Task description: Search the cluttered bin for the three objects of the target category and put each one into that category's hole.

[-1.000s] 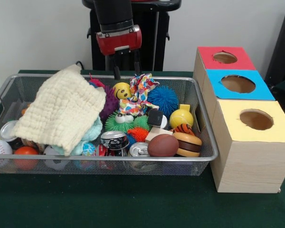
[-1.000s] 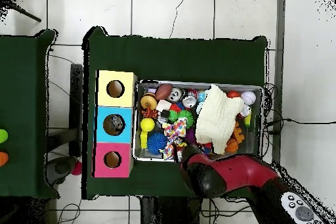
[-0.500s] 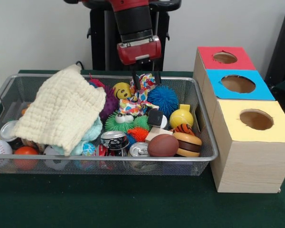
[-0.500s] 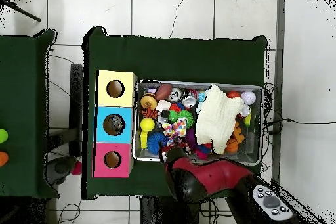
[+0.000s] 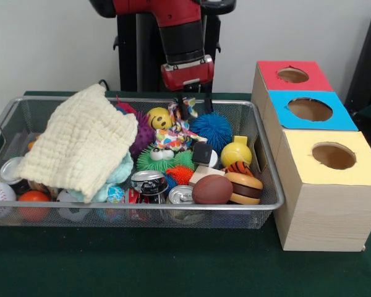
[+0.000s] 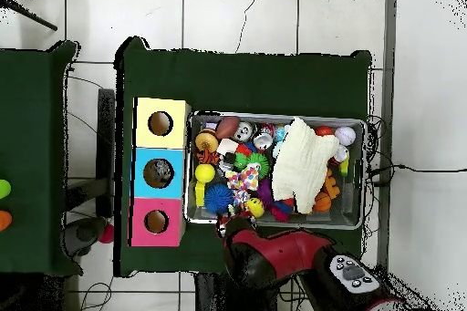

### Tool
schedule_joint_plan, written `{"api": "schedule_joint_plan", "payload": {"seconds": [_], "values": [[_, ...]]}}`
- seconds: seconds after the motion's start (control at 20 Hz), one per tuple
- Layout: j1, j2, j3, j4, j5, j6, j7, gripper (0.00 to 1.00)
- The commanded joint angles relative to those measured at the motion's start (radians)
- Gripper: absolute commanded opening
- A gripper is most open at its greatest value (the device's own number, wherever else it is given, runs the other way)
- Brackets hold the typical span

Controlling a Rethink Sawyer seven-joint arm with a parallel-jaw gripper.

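We see the red and black arm's gripper (image 5: 195, 102) at the far rim of the large silver wire-mesh basket (image 5: 267, 179), its two thin dark fingers (image 5: 208, 103) standing apart with nothing clearly held between them. Just below and a little left of the tips, in the front view, lies a knotted toy of multicoloured patterned cloth (image 5: 173, 129), with a yellow smiley ball (image 5: 159, 117) on its left and a blue spiky rubber ball (image 5: 212, 127) on its right. A cream waffle-weave cloth (image 5: 79, 143) covers the basket's left half. The round hole in the bright blue top of the wooden box (image 5: 310, 109) lies to the right of the gripper in the front view, outside the basket, between the red-topped and yellow-topped boxes. From overhead, the gripper (image 6: 233, 220) sits at the basket's edge nearest the robot, with the blue-topped hole (image 6: 158, 173) beyond the basket's short side. We judge the search still under way.
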Motion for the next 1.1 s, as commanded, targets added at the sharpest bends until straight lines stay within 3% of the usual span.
{"api": "schedule_joint_plan", "payload": {"seconds": [0.05,0.2,0.35,0.6,0.9,1.1], "values": [[0.064,0.078,-0.156,-0.203,-0.044,0.018,0.044,1.0],[0.087,0.071,-0.177,-0.213,-0.047,0.04,0.035,1.0],[0.169,0.052,-0.256,-0.247,-0.062,0.07,0.01,1.0],[0.165,0.038,-0.244,-0.243,-0.074,0.098,0.006,1.0],[0.227,0.043,-0.326,-0.273,-0.068,0.032,0.027,1.0],[0.319,0.053,-0.456,-0.309,-0.023,-0.061,0.044,1.0]]}}
